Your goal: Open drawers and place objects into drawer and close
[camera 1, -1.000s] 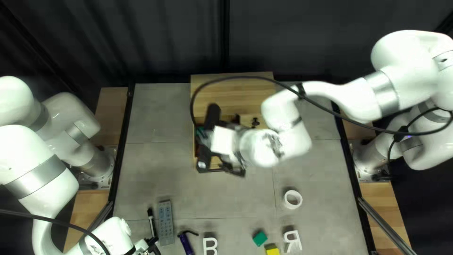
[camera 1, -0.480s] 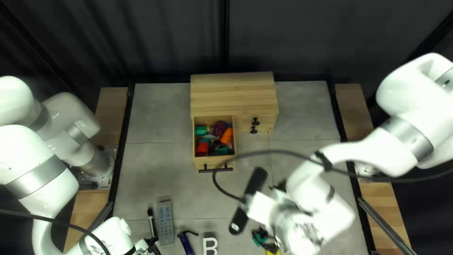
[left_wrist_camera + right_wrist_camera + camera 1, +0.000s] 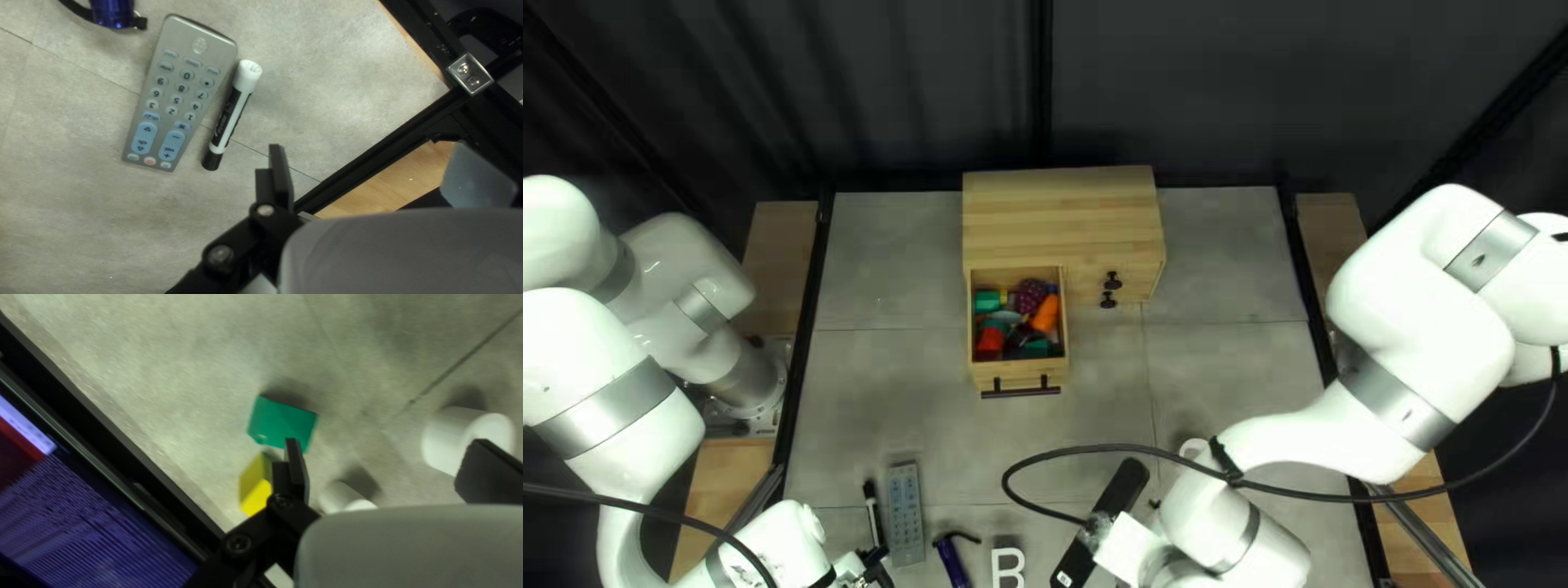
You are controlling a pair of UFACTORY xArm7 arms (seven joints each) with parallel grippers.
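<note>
Plainly, 1 open drawer [image 3: 1021, 376] holds red, orange, green objects [image 3: 1046, 315]; left hand [image 3: 877, 566] and right hand [image 3: 1127, 550] gape empty.

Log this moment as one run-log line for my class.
drawer: open, objects inside | right gripper: open, empty | on table: green block, yellow block, remote

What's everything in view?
Cabinet: 1, wooden, far edge
Drawer: 1, wooden, open, cabinet front
Mixed objects: several, multicoloured, inside drawer
Knobs: 2, black, cabinet front
Remote: 1, grey, beside marker
Marker: 1, black-white, beside remote
Tube: 1, blue, beyond remote
Letter B: 1, white, near edge
Blocks: 2, green, yellow, near piece
Piece: 1, white, partly hidden
Roll: 1, white, near right jaws
Table: 1, grey, centre
Curtain: 1, dark, behind table
Arms: 2, white, table's sides
Jaws: 4, black, arm ends, both pairs open
</note>
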